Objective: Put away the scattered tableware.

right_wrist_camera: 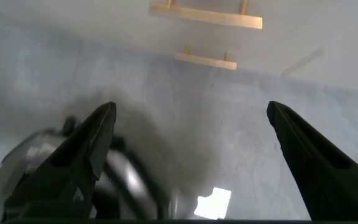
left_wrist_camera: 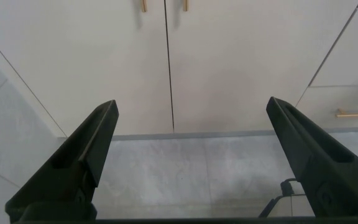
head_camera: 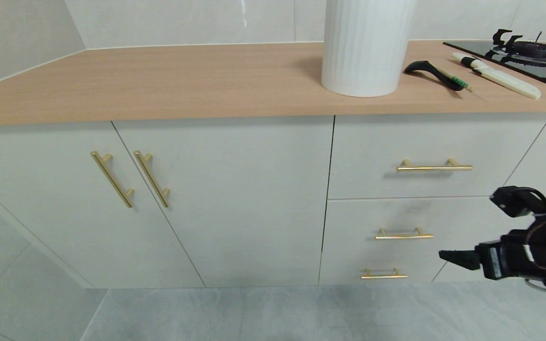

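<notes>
Up on the wooden worktop (head_camera: 159, 80), a tall white ribbed canister (head_camera: 368, 47), standing upright. Just to the right of the canister, a black-handled utensil (head_camera: 432, 72) lying flat, touching nothing but the wood. Further right of the canister again, a pale knife (head_camera: 498, 76), angled, close beside the utensil but apart from it. Beyond the knife, farthest from the canister, a black hob burner (head_camera: 533, 52).

Down below the canister and off to its right, the right gripper (head_camera: 465, 227), in front of the drawer fronts (head_camera: 443, 142), level with the lower gold handles (head_camera: 403, 234). Fingers (right_wrist_camera: 86, 155) spread wide apart, released, holding nothing, with grey floor (right_wrist_camera: 185, 106) showing between them.

Left gripper (left_wrist_camera: 191, 109) low over the floor too, facing the pair of cabinet doors (left_wrist_camera: 166, 62) below and left of the canister. Fingers (left_wrist_camera: 79, 162) likewise wide apart and bare.
</notes>
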